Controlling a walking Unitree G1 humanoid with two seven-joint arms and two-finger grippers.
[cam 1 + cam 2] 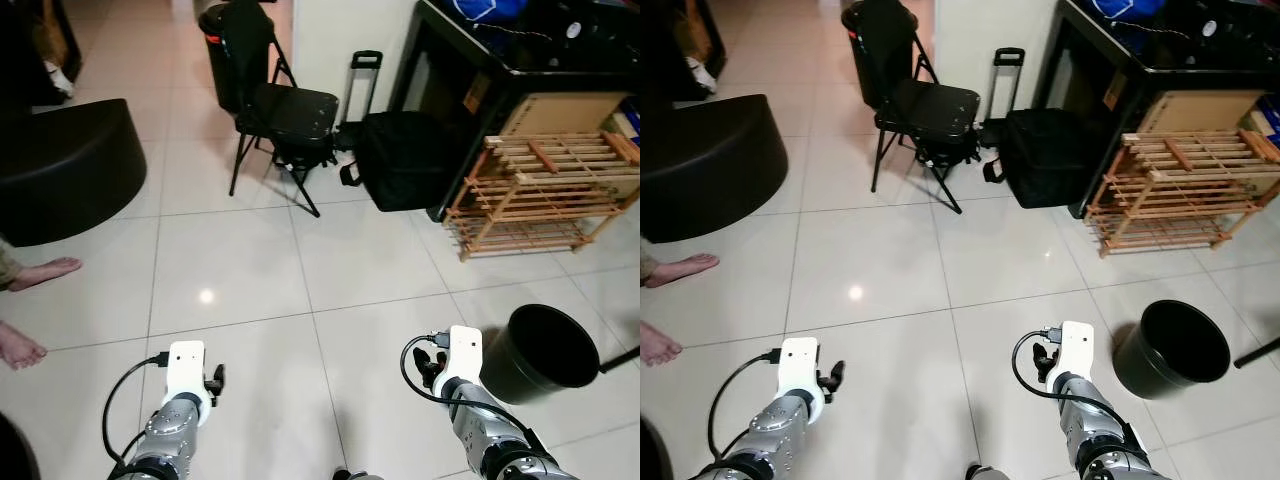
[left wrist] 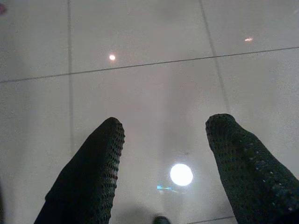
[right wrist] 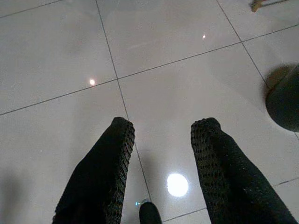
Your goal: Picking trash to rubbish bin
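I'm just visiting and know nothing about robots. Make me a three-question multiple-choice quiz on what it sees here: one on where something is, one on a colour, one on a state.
1. Where does the rubbish bin stand?
A. on the floor by the right arm
B. on the folding chair
C. under the wooden rack

2. What colour is the folding chair?
A. white
B. black
C. red

3. How are the left gripper and right gripper?
A. both open, holding nothing
B. both shut on trash
C. one open, one shut

Answers:
1 A: it sits on tiles beside that arm.
2 B: seat and frame are black.
3 A: bare floor shows between each pair of fingers.
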